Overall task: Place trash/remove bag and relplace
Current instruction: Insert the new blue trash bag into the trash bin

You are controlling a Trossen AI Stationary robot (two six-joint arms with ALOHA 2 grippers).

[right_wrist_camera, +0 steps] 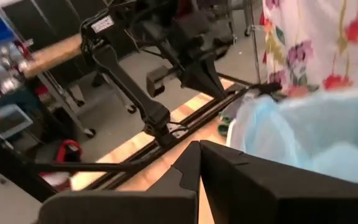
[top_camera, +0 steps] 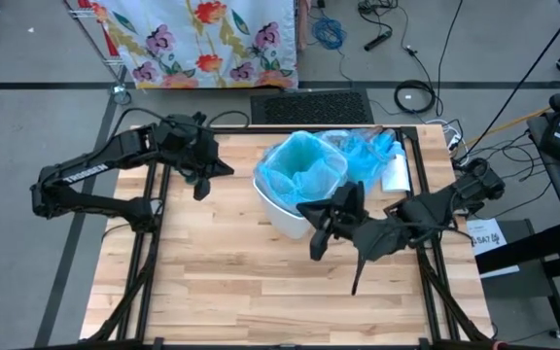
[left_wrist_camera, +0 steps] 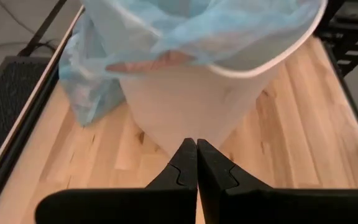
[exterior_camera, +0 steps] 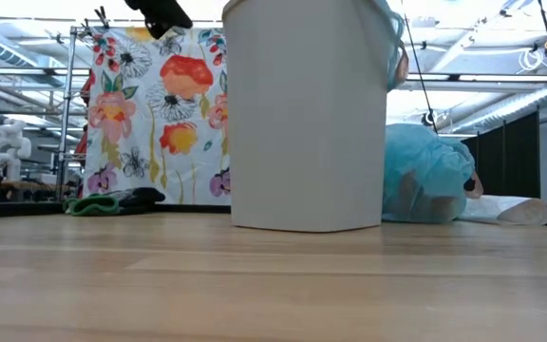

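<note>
White trash bin [top_camera: 288, 199] standing upright on the wooden table [top_camera: 231, 282], lined with a light-blue plastic bag [top_camera: 304, 165] whose edge folds out over the rim. Inside the liner, only crumpled blue plastic to be seen from above; a brownish patch [left_wrist_camera: 157, 62] showing through the film in the left wrist view, perhaps trash, not clear enough to name. No loose wads visible on the tabletop.

Right gripper [top_camera: 317, 243] just beside the bin's near wall, fingers [right_wrist_camera: 188, 168] pressed together with nothing between them, pointing past the bin rim toward the far arm. Left gripper [top_camera: 200, 185] well apart from the bin on its other side, raised above the table, fingers [left_wrist_camera: 185, 168] likewise clamped together and empty, aimed at the bin's side.

To the right of the bin, a heap of loose light-blue plastic [top_camera: 363, 151] lying against the bin's right side, with a white flat object [top_camera: 395, 173] beside it at the table edge. Behind the table, a floral cloth [top_camera: 202, 39] hanging on a rack, a black mat [top_camera: 311, 107] and cables [top_camera: 414, 95] on the floor.
</note>
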